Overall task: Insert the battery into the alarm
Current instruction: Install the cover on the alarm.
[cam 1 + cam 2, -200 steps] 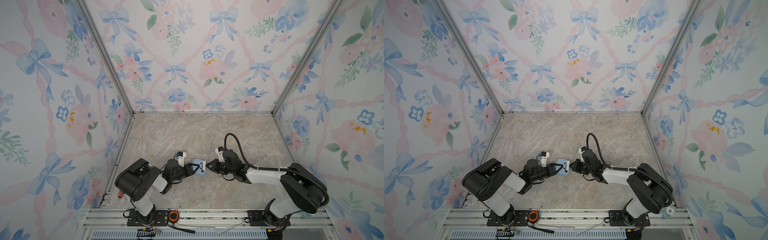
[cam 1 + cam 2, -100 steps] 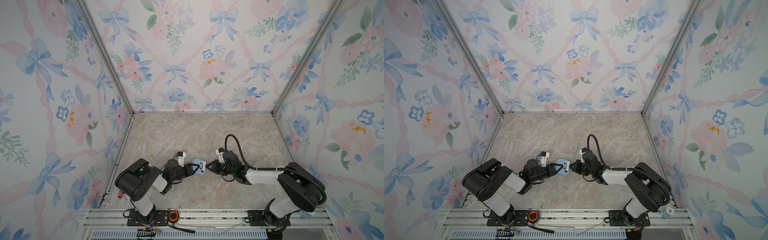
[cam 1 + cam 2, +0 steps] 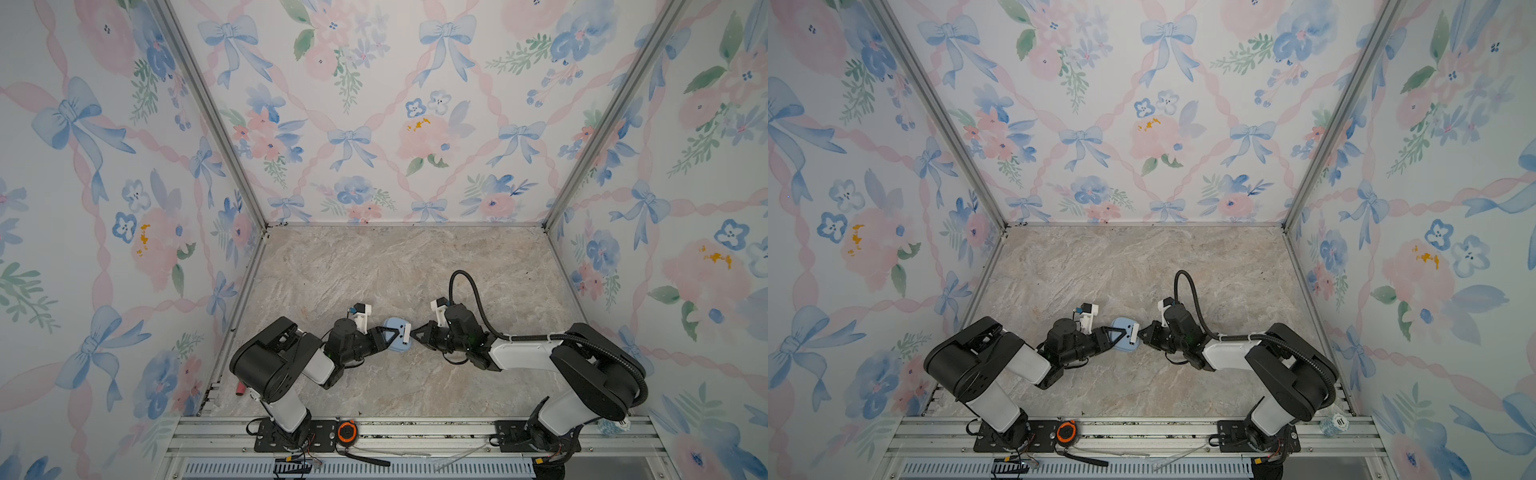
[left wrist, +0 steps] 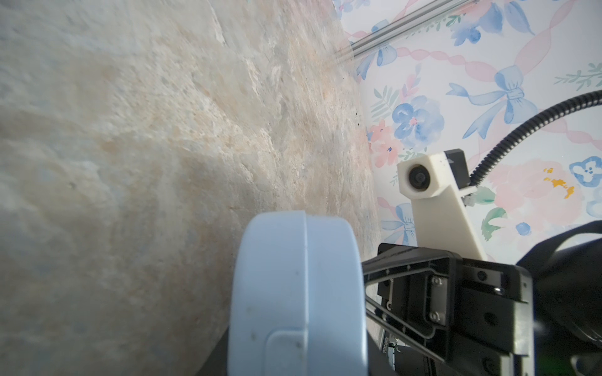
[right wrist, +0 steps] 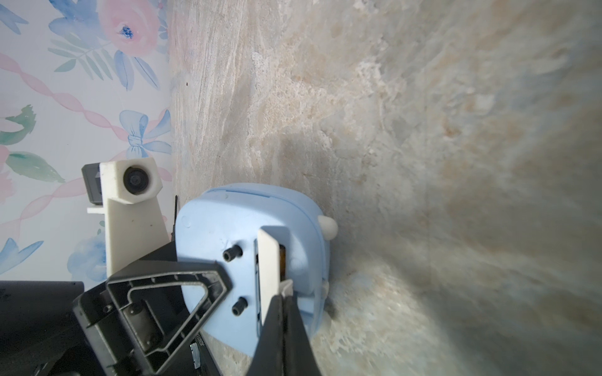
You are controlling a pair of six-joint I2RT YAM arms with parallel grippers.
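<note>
Two arms meet low over the marbled desk with the alarm between them. The left jaws are clamped across the pale-blue alarm and hold it on edge, its back turned toward the right arm. The right jaws are clenched tight on one end of a small white cover. That cover stands slightly ajar over the slot in the alarm's back, just beside two black knobs. Behind the cover, a copper-orange sliver of the battery shows inside the slot. One rounded white nub juts from the alarm's rim on its desk side. Whether the alarm touches the desk I cannot tell.
</note>
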